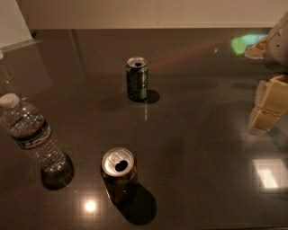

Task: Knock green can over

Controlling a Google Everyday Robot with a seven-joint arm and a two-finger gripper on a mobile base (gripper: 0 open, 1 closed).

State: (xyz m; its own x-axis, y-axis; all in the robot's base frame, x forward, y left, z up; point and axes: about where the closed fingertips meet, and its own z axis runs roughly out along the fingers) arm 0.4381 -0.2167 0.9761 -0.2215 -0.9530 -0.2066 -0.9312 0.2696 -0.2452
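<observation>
Camera view. A dark, glossy table fills most of the view, and a pale wall runs along its far edge.

The green can stands upright on the table, towards the far side and slightly left of centre. Its silver top faces up with the opening showing. It casts a short shadow to the right, and nothing touches it.

The brown can stands upright near the front edge, well apart from the green can and almost in line with it. Its wide silver top is open at the tab.

The bottle, clear plastic with a white cap and a banded label, stands at the left, near the brown can but clear of it.

The gripper is at the right edge, partly cut off by the frame. Its pale yellow blocks hang above the table surface, well apart from the green can and at roughly the same depth. Whether the gripper is spread or pressed together cannot be told. It is not in contact with either can or with the bottle.

Light reflections lie on the table: a green patch at far right, a white rectangle at near right and a bright spot at the front.
</observation>
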